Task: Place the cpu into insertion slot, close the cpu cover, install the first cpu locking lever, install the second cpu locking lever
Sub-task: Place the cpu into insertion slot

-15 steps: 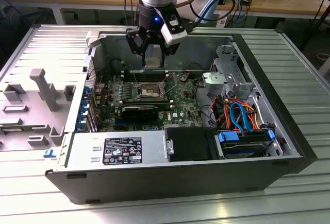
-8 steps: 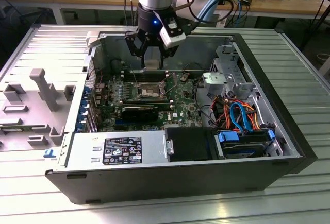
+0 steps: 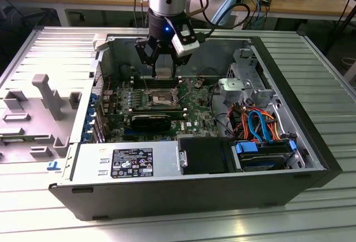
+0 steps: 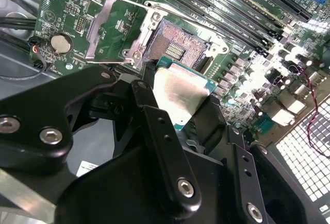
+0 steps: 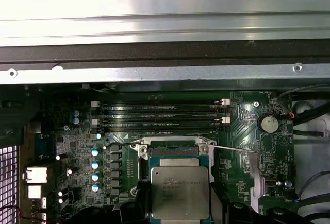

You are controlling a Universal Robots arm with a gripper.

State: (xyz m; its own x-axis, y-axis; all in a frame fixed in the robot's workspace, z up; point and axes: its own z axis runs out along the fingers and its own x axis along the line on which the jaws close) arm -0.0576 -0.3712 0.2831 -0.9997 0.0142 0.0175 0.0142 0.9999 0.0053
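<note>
The tool (image 3: 165,73) grips the cpu (image 5: 180,193) by its sides; the cpu hangs near the open slot (image 4: 178,49), not touching.

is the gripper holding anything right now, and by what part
Yes: the gripper holds the cpu, pinched by two opposite side edges, its metal top showing, near the empty insertion slot.

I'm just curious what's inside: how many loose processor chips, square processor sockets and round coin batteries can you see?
flat square silver-grey metal chip: 1
square socket with dark pin-grid centre: 1
round silver coin battery: 1
Total: 3
</note>
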